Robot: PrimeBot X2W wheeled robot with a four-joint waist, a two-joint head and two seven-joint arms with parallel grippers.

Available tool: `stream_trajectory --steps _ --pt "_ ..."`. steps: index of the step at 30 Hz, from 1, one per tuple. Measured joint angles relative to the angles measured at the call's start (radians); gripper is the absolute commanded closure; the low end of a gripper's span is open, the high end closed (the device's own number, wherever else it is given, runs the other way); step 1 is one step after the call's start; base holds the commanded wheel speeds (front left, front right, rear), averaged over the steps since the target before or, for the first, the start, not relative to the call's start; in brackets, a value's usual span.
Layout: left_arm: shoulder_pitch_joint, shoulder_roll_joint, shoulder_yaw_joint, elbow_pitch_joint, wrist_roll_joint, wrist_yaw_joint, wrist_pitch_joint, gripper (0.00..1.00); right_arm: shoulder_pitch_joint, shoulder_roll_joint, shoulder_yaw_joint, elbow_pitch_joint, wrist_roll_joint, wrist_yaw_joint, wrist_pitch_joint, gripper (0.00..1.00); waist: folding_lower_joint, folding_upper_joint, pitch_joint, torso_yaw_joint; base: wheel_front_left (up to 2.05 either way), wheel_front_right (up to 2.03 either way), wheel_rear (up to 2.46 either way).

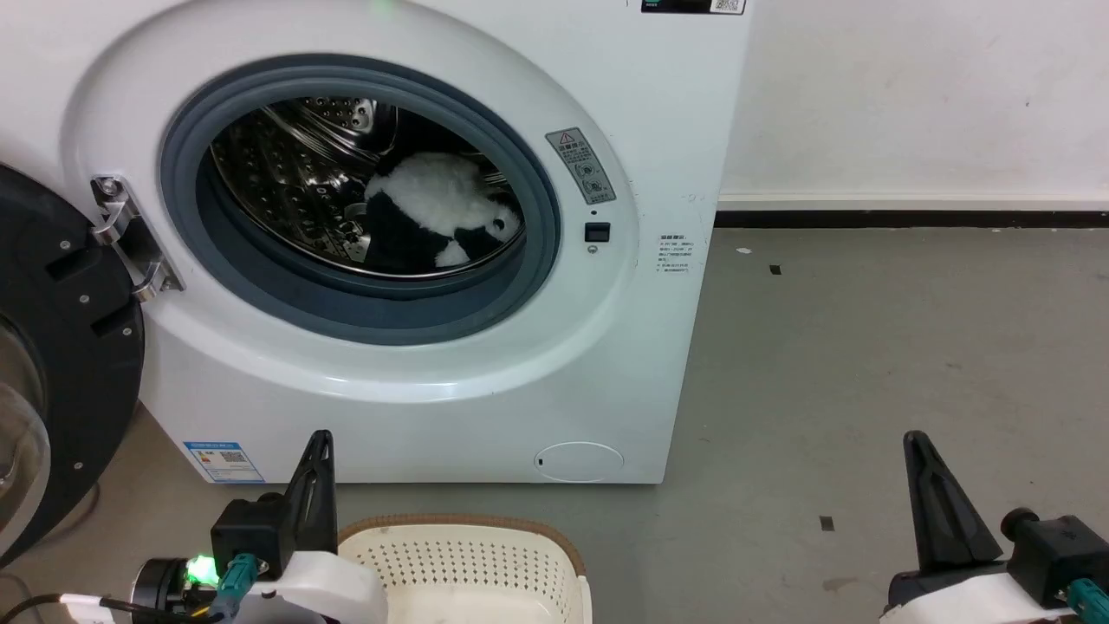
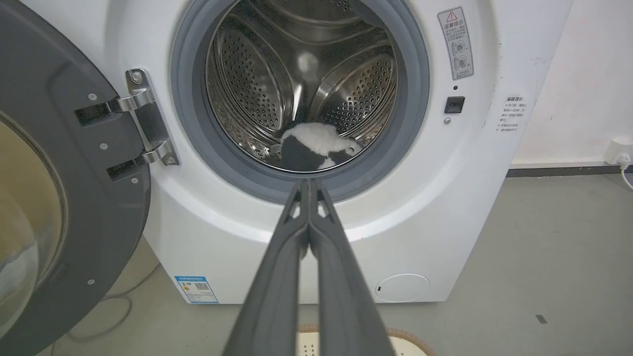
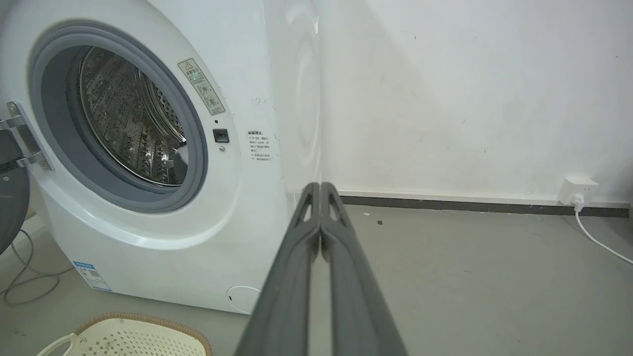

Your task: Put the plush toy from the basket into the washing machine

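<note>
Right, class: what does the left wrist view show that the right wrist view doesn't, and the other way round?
Left wrist view's own: the plush toy lying low in the steel drum, and the left gripper, shut. Right wrist view's own: the right gripper, shut. Shared: the washing machine, its door open, the basket in front of it, and a wall socket with its white cable.
</note>
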Motion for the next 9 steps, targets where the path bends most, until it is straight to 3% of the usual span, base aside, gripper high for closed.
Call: stream_trajectory --steps 9 --pt "0.0 -0.002 0.001 -0.014 0.006 -0.001 0.018 1.0 -0.009 0.0 0.007 0.004 -0.009 0.0 0.018 1.0 0.0 0.0 0.002 -0.001 0.0 0.0 0.0"
